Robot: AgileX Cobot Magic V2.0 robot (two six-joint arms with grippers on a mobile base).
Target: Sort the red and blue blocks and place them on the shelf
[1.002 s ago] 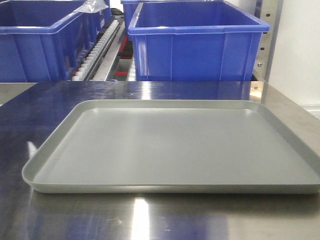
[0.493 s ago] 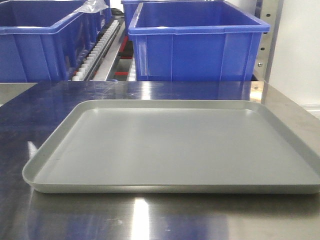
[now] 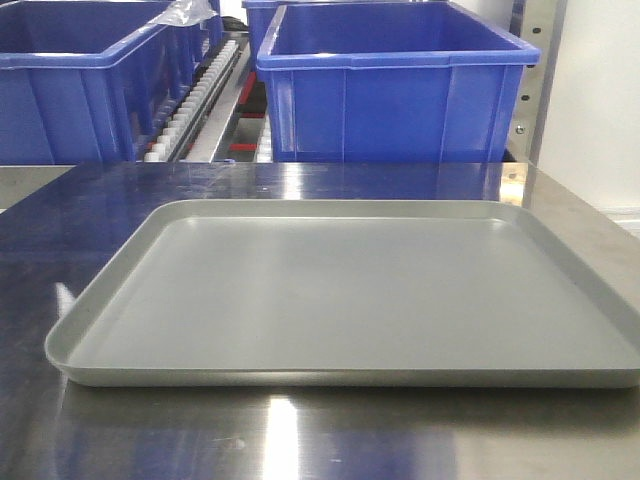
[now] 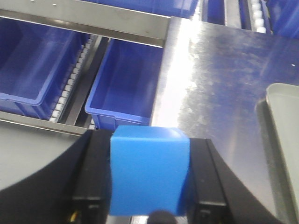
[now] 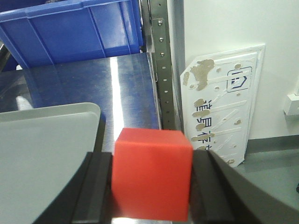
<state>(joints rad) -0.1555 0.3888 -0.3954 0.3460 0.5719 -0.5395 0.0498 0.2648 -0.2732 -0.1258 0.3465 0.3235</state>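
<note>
**Left arm.** The left fingers [image 4: 93, 177] are closed narrowly on the blue block [image 4: 148, 170], with one black finger flat against each side face. The block sits square between them with its top face level. Beyond the fingers and to their left stands the shelf [image 4: 93, 21]. Its flat steel rail crosses above two dark-blue bins [image 4: 124, 79], with a white roller track [image 4: 70, 86] between them. The block is well apart from the shelf. Ahead and to the right of the fingers runs the steel tabletop [image 4: 219, 79]. A corner of the grey tray [image 4: 285, 126] shows at the far right.

**Right arm.** The right fingers [image 5: 96, 186] are clamped on the red block [image 5: 152, 175] in the same way, one finger touching each side. The tray lies to the left of these fingers. Directly beyond the block stands a perforated steel upright [image 5: 161, 60]. To its right, a white printed panel [image 5: 224, 107] leans against the wall.

**Front view.** The tray rests flat on the tabletop, and the bins stand behind it.
</note>
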